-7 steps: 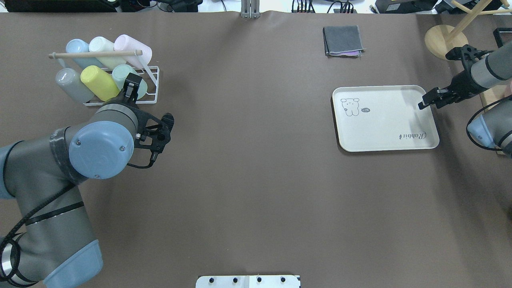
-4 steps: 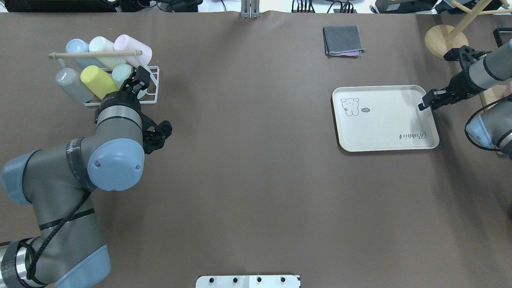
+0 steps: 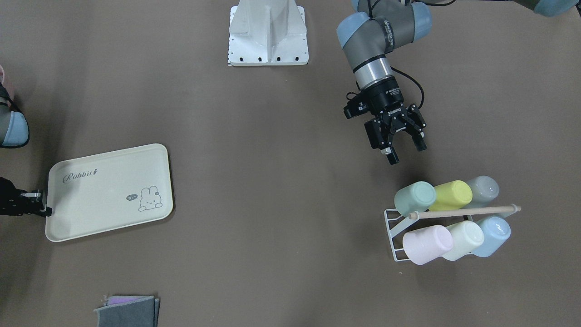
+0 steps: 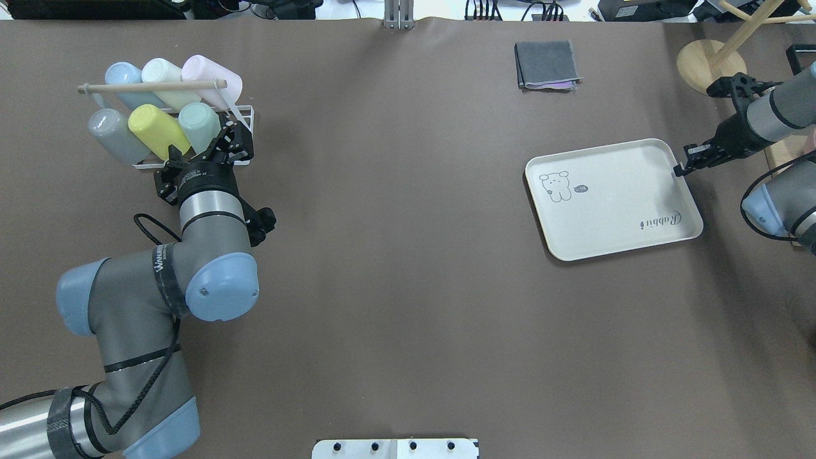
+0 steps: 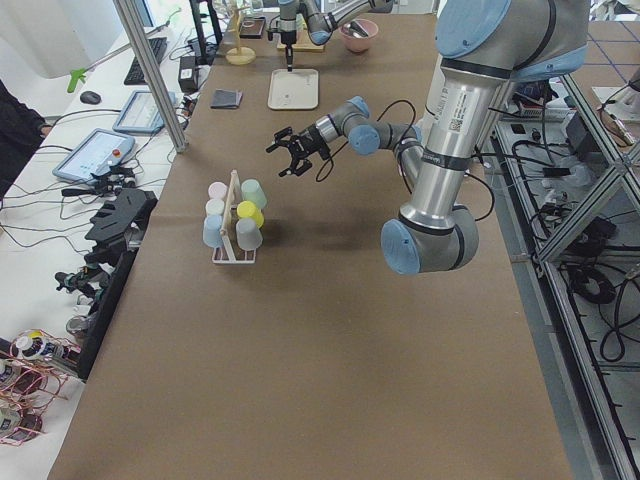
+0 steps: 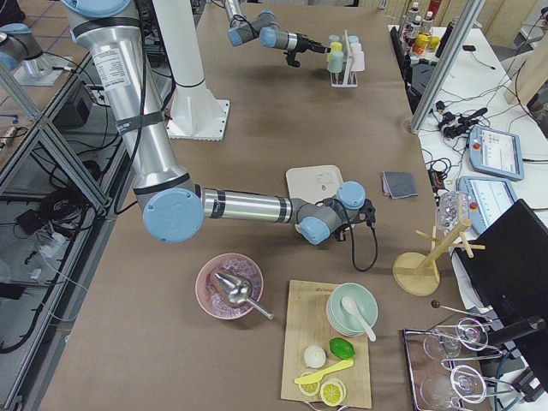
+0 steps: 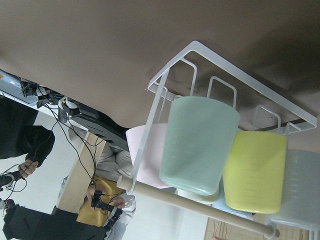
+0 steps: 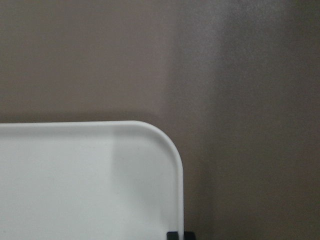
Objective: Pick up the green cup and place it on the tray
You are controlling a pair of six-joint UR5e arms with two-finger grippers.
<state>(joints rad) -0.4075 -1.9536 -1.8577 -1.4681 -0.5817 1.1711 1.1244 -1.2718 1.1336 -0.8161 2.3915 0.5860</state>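
Front view, left claw (image 3: pixel 406 152): fingers spread, empty, hanging near the green cup (image 3: pixel 414 197), not touching it.
Front view, green cup: on its side in the white wire rack (image 3: pixel 389 222), against the yellow cup (image 3: pixel 451 194), at the right end of the tabletop (image 3: pixel 272 181).
Front view, tray (image 3: pixel 104 204): far left, no cup on it.
Overhead, right claw (image 4: pixel 681 169): at the tray's corner; grip unreadable from here.
Left end view: left claw appears raised off the tabletop, a height the top-down views hide.
Right end view: both claws small; nothing added.
Left wrist view: green cup straight ahead, side wall unobstructed; no finger in shot.
Right wrist view: two dark fingertips (image 8: pixel 173 236) straddle the tray's rim, so I read this claw as pinched on the tray.
Progress: tray gripped. Remaining: grasp cup, lift from rack, carry across, set on tray.
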